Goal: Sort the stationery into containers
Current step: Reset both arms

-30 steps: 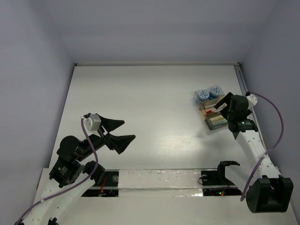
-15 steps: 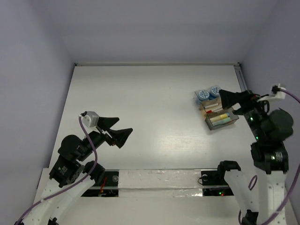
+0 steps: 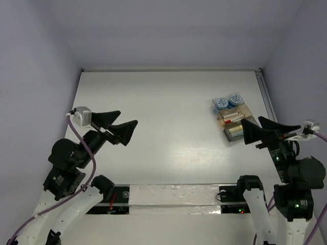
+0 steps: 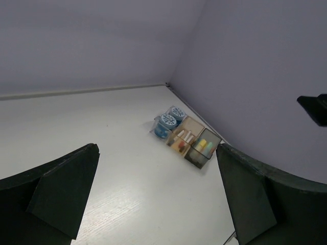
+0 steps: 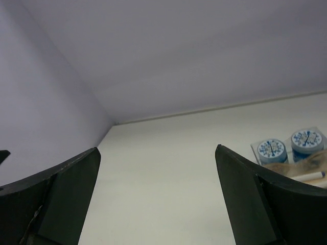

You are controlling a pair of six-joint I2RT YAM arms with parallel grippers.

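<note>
The containers, a tan tray (image 3: pixel 233 116) and a grey tray (image 3: pixel 235 130), sit side by side at the table's right. The left wrist view shows the tan tray (image 4: pixel 182 141) holding white and red pieces and the grey tray (image 4: pixel 204 149) holding yellow and light-blue pieces (image 4: pixel 204 146). Two round blue-and-white pots (image 3: pixel 228 101) stand in a clear tray just behind them. My right gripper (image 3: pixel 250 120) hovers open and empty beside the grey tray, raised off the table. My left gripper (image 3: pixel 127 118) hangs open and empty over the table's left side, far from the trays.
Walls close the table in at the back, left and right. A metal rail (image 3: pixel 264 88) runs along the right edge behind the trays. The right wrist view shows the pots (image 5: pixel 288 145) and a white pen (image 5: pixel 309 177) at its right edge.
The right arm has lifted off the trays and drawn back toward the near edge. The left gripper has risen and shifted left.
</note>
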